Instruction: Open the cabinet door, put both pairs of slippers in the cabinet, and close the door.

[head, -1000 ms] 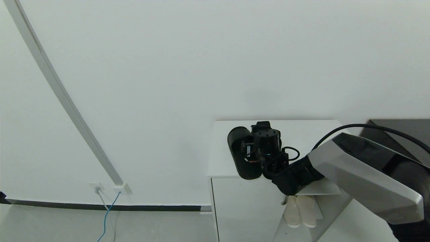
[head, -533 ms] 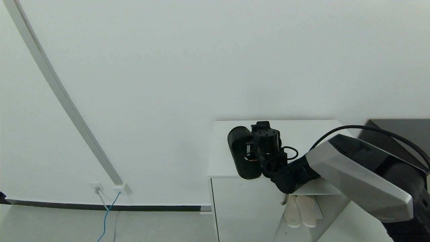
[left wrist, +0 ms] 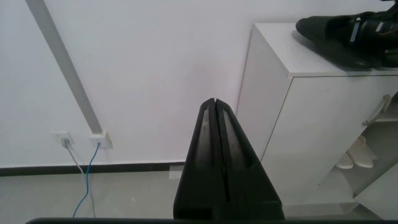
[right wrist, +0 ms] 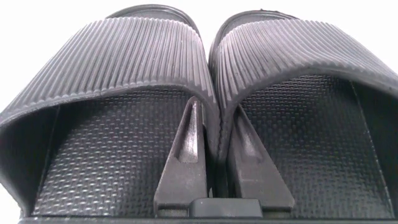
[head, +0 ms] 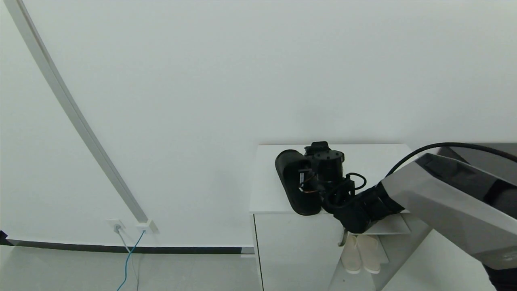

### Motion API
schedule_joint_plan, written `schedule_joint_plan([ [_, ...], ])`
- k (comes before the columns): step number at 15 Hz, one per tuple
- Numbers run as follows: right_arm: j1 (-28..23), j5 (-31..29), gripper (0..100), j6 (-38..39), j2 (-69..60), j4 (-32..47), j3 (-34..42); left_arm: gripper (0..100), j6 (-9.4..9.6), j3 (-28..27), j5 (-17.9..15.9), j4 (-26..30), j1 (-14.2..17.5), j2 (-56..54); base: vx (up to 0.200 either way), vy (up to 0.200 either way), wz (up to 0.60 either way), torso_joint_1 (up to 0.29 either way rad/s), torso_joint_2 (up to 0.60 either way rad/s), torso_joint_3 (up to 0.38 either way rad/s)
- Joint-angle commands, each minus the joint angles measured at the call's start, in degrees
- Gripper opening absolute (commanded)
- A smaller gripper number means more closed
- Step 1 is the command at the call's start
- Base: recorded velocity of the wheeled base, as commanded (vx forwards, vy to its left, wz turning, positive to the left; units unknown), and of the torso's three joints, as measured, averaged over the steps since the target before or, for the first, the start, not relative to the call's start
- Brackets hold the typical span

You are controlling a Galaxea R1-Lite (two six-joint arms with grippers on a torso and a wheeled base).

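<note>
Head view: the right gripper [head: 309, 180] is clamping the black ribbed rubber slippers [head: 296, 184] on the flat top of the tall white cabinet [head: 375, 161]. Over the last second the gripper and the pair are shifting together slightly toward two o'clock, and the grey upper arm is swinging out toward three o'clock. The wall and the cabinet are keeping their places, so the camera is not moving. Whether the soles are clearing the top cannot be told. The pale white flat slippers [head: 360, 252] are lying side by side on a shelf in the open compartment, at five o'clock from the gripper, so one pair is judged stowed and the carry of the second is judged to be starting; the placing and the door closing are not yet done.

Left wrist view: the left gripper [left wrist: 215, 102] is holding its fingers pressed together on nothing, apart from the cabinet [left wrist: 311, 124].

Right wrist view: the right gripper [right wrist: 216, 118] is keeping one finger inside each slipper [right wrist: 118, 74], squeezing the two inner side walls together.
</note>
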Motion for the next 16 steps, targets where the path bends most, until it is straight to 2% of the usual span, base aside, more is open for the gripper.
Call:
schedule_joint_plan([
  [1,2.4,3.8,0,-0.1,-14.0,-0.1,11.6,0,0.03,0.0,0.0,0.0,0.0,0.0,0.000,0.000,0.00,0.000,0.00,0.000],
  [4,5.4,11.5,0,-0.5,-28.0,0.3,25.0,0,0.03,0.0,0.0,0.0,0.0,0.0,0.000,0.000,0.00,0.000,0.00,0.000],
  [7,7.1,17.6,0,-1.2,-38.0,1.0,33.5,0,0.03,0.0,0.0,0.0,0.0,0.0,0.000,0.000,0.00,0.000,0.00,0.000],
  [9,7.2,19.5,0,-2.0,-40.7,0.8,36.8,0,0.03,0.0,0.0,0.0,0.0,0.0,0.000,0.000,0.00,0.000,0.00,0.000],
  [12,6.8,21.7,0,-9.8,-40.6,-1.3,40.7,0,0.12,0.0,-0.3,0.0,0.0,0.0,0.000,0.000,0.00,0.000,0.00,0.000],
  [14,6.8,23.5,0,-12.8,-38.8,-8.6,43.6,0,0.20,0.0,-0.3,0.0,0.0,0.0,0.000,0.000,0.00,0.000,0.00,0.000],
  [16,6.7,23.4,0,-14.2,-38.1,-11.5,44.3,0,0.20,0.0,-0.3,0.0,0.0,0.0,0.000,0.000,0.00,0.000,0.00,0.000],
])
